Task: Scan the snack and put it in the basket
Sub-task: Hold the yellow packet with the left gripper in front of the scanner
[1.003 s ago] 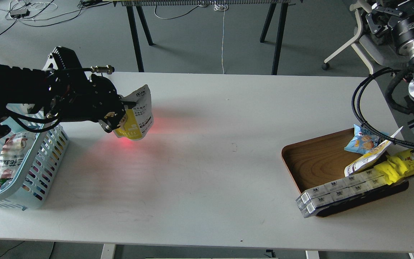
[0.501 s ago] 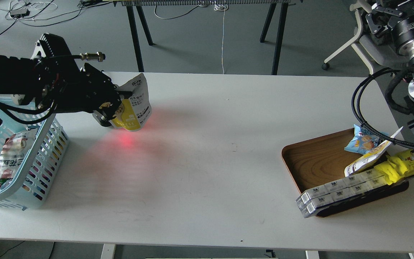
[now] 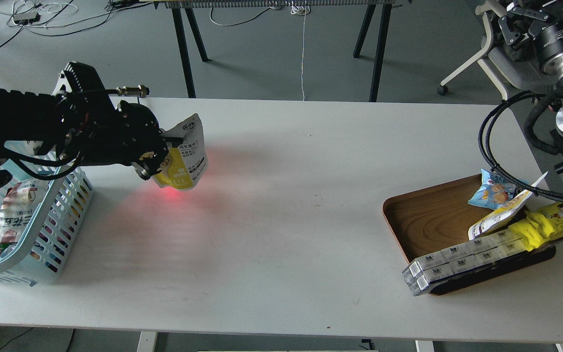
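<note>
On the white worktop [image 3: 286,220] the light blue basket [image 3: 74,198] sits at the left edge with other packets already inside, and the wooden tray [image 3: 428,220] of remaining goods lies at the right. The left gripper [image 3: 164,151] has its fingers clamped on the snack [image 3: 188,159], held above the worktop just right of the basket, white printed back outward, over a red glow. Judging by that, scanning is underway or finished; the drop into the basket remains, and the right arm is in view at the top right.

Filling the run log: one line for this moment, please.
left gripper: jaws shut on snack | above table | basket beside
</note>
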`<state>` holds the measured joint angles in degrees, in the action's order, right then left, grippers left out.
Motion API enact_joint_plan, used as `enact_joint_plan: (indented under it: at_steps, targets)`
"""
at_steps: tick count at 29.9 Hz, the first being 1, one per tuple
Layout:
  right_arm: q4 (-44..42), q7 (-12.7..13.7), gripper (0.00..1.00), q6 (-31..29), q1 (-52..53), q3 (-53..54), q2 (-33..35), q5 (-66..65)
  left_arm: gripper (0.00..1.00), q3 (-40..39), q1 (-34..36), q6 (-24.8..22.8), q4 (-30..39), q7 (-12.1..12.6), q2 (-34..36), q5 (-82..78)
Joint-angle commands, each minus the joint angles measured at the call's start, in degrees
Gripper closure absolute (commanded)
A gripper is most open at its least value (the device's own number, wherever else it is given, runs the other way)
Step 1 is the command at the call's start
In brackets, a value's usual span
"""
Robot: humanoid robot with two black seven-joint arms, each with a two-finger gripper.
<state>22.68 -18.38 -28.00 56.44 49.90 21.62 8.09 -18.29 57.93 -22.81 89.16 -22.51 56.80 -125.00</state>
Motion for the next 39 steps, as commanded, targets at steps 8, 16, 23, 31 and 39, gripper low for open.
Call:
enact_joint_plan:
  at_steps: [8,16,23,31,39]
  targets:
    - [0.0,0.0,0.01,0.0,0.0,-0.1,0.0,0.0,0.99,0.1,-1.6,0.0,0.1,0.2,-1.1,0.0]
    - [0.1,0.0,0.01,0.0,0.0,-0.1,0.0,0.0,0.99,0.2,-2.6,0.0,0.1,1.9,-2.8,0.0]
    - [0.0,0.0,0.01,0.0,0.0,-0.1,0.0,0.0,0.99,0.2,-2.4,0.1,0.4,1.6,-2.2,0.0]
    - [0.0,-0.1,0.01,0.0,-0.1,0.0,0.0,0.0,0.99,-0.3,2.1,0.0,0.4,1.3,-2.1,0.0]
    - [0.8,-0.1,0.01,0.0,-0.4,0.5,1.3,0.1,0.99,-0.3,3.2,0.0,0.6,1.3,-2.0,0.0]
